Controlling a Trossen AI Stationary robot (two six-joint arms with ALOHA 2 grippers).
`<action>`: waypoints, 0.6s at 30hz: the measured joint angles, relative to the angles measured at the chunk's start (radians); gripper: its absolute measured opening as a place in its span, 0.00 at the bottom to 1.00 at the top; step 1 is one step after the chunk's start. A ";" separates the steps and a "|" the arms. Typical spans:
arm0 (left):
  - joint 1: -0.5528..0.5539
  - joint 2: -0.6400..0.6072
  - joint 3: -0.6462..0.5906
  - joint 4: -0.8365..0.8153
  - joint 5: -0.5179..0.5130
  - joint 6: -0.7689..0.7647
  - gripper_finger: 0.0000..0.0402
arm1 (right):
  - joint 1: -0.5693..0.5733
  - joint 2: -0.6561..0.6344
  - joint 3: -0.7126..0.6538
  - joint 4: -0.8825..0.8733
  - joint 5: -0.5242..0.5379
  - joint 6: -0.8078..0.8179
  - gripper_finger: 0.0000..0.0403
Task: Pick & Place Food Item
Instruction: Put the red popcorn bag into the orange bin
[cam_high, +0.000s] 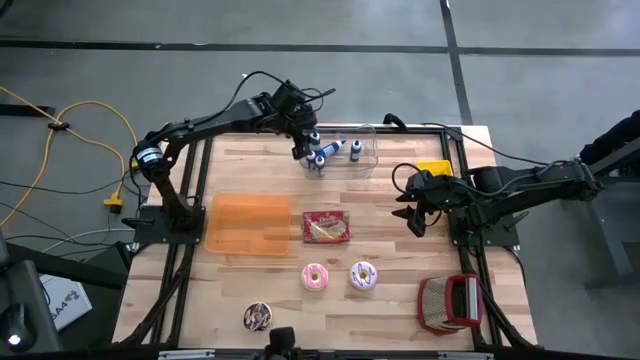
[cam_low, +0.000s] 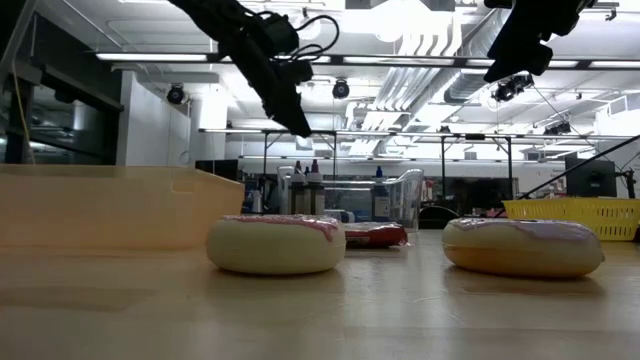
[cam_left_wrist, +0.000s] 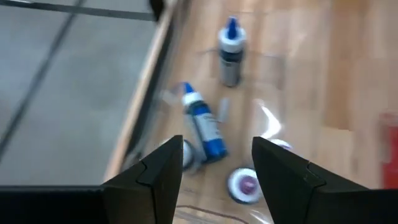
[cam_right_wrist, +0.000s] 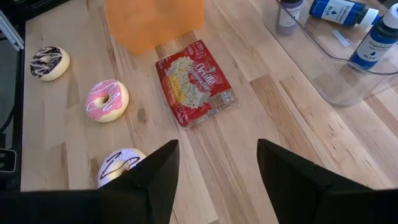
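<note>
L gripper (cam_high: 312, 152) open, empty, over clear bin (cam_high: 368, 150) w/ bottles (cam_left_wrist: 204, 128) | R gripper (cam_high: 412, 217) open, idle, mid-table | food: popcorn pkt (cam_high: 327, 228) beside orange tray (cam_high: 250, 222), donuts (cam_high: 316, 277) nearer front | step: pre-pick | next: likely descend, grip

- three doughnuts on the counter (cam_high: 400, 290): a pink-iced one (cam_high: 316, 277), a white one with purple lines (cam_high: 363, 275), and a chocolate-striped one (cam_high: 257, 317) at the near edge
- one red packet of popcorn (cam_high: 327, 228) near the middle
- one orange tray (cam_high: 250, 224) on the left
- one clear plastic bin (cam_high: 366, 150) at the far edge
- five small bottles in or at that bin: one lying down with a blue label (cam_left_wrist: 204, 127), one upright with a blue cap (cam_left_wrist: 230, 51), and three seen from above (cam_left_wrist: 244, 185) (cam_left_wrist: 189, 155)
- one yellow basket (cam_high: 432, 167) on the right
- one red and white item (cam_high: 449, 303) at the near right corner
- two arms, each with one claw: left (cam_high: 306, 146), right (cam_high: 411, 214)
</note>
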 joint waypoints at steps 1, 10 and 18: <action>0.000 0.000 0.000 -0.004 0.030 -0.001 0.46 | 0.000 0.000 0.000 0.000 0.000 0.000 0.51; -0.035 -0.008 0.000 -0.076 0.129 0.031 0.46 | 0.000 0.000 0.000 0.000 0.000 0.000 0.51; -0.147 -0.067 0.000 -0.139 -0.054 0.036 0.46 | 0.000 0.000 0.000 0.000 0.000 0.000 0.51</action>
